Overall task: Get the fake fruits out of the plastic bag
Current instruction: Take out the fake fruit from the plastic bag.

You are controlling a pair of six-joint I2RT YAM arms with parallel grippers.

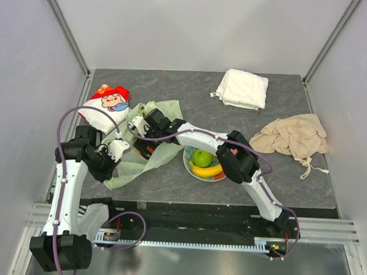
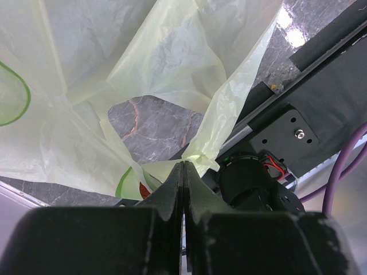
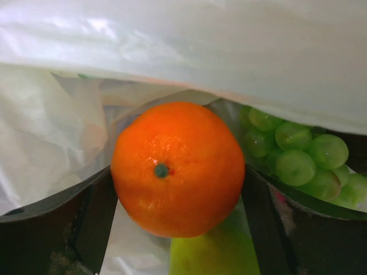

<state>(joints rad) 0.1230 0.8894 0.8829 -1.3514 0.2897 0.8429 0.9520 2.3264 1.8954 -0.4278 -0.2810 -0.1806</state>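
Top camera: high over the near edge, looking down on the whole desk. Left wrist: close on the plastic bag, near-left corner. Right wrist: inside that same bag, tight on the orange.

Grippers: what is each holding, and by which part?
Left gripper pinches a bunched edge of the plastic bag. Right gripper, inside the bag, has the orange between its open fingers, not yet gripped.
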